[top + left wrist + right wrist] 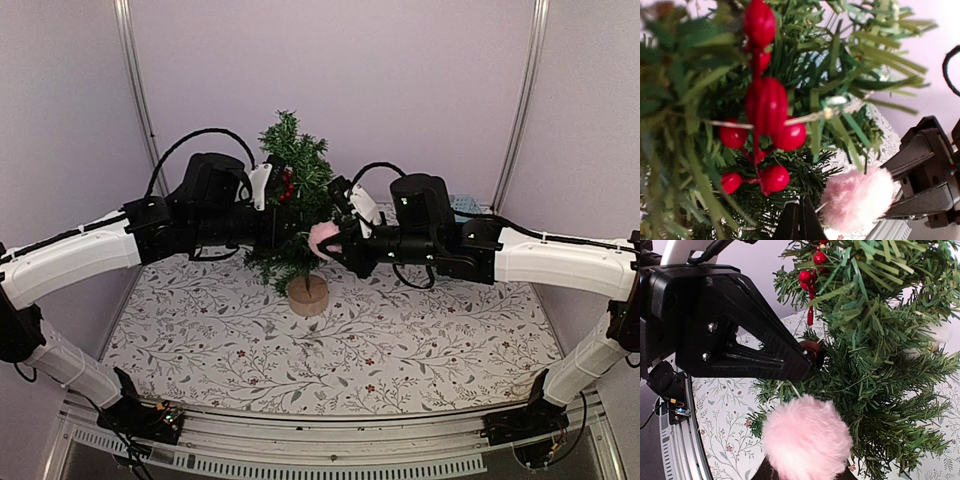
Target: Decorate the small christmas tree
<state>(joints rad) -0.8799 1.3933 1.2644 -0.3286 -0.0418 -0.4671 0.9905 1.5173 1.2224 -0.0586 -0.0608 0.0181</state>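
One table: floral-print cloth [400, 340] covers the top, pale walls around it, metal rail along the near edge.
Two arms: left arm [80, 255] reaches in from the left and right arm [560, 262] from the right. Both are stretched level above the cloth and meet at the middle.
Task thing: the small christmas tree [295, 200] stands upright at mid-table, a bit toward the back, on its round pale wooden stump [308, 295]. It sits between the two grippers, and the stump rests on the cloth.
Left gripper: left gripper [800, 362] has its jaws fully closed and its tip pushed into the branches at mid-height on the tree's left side. From these views I can't tell if anything is pinched in it.
Right gripper: right gripper [338, 245] is clamped on the pink pompom, with its fingers at the tree's right side, low-to-mid height.
Pompom: pink pompom [807, 442] is fluffy and round, held at the fingertips and touching the outer needles. It is not clearly hung on a branch.
Berries: red berry sprig [765, 100] sits in the upper branches, above both grippers.
Dark round bit: small dark-red round thing [812, 351] sits among the needles right at the left gripper's tip. It is too hidden to name.
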